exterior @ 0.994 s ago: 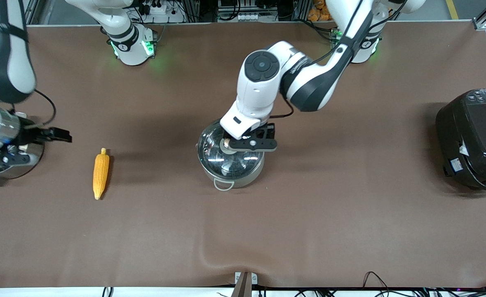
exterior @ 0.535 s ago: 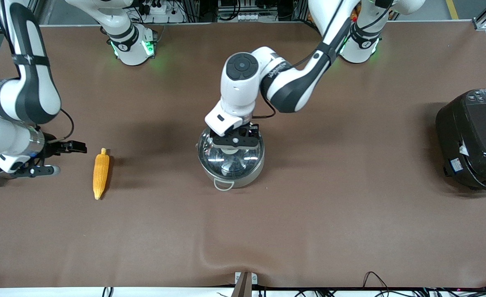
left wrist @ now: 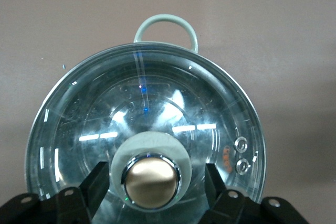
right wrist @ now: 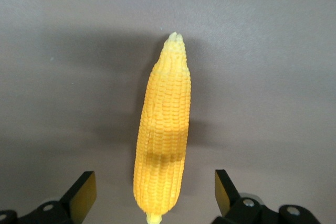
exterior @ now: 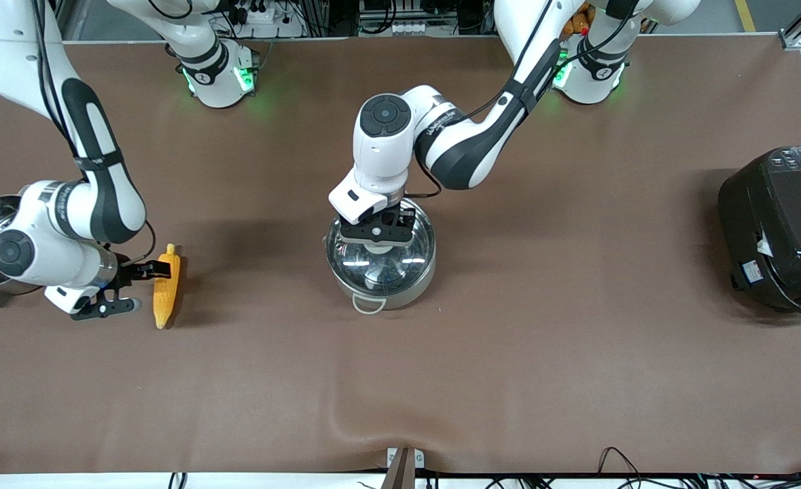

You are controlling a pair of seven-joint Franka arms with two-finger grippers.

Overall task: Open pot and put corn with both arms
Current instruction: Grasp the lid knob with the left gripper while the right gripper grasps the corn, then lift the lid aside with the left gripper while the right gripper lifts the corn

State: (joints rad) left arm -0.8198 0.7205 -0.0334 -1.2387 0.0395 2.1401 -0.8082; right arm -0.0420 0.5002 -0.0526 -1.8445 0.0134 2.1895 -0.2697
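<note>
The pot (exterior: 380, 261) stands near the middle of the table (exterior: 509, 353) with its glass lid (left wrist: 147, 129) on, one loop handle (exterior: 369, 304) pointing toward the front camera. The left arm reaches in from its base, elbow bent and wrist turned straight down, so that the left gripper (exterior: 376, 233) sits over the lid. In the left wrist view its fingers (left wrist: 97, 182) are spread, one on each side of the copper-coloured knob (left wrist: 150, 182), with a gap showing between each finger and the knob's pale collar; whether the tips touch anything lower down is hard to make out. The corn (exterior: 166, 286) lies flat on the table toward the right arm's end, well apart from the pot, its stub end farther from the front camera and its tapered tip nearer. The right arm bends down low, forearm sloping toward the table, and the right gripper (exterior: 128, 288) hangs just beside the corn. The right wrist view shows its fingers (right wrist: 84, 190) wide apart, flanking the cob's stub end without touching it. A black rice cooker (exterior: 780, 227) sits at the left arm's end of the table.
</note>
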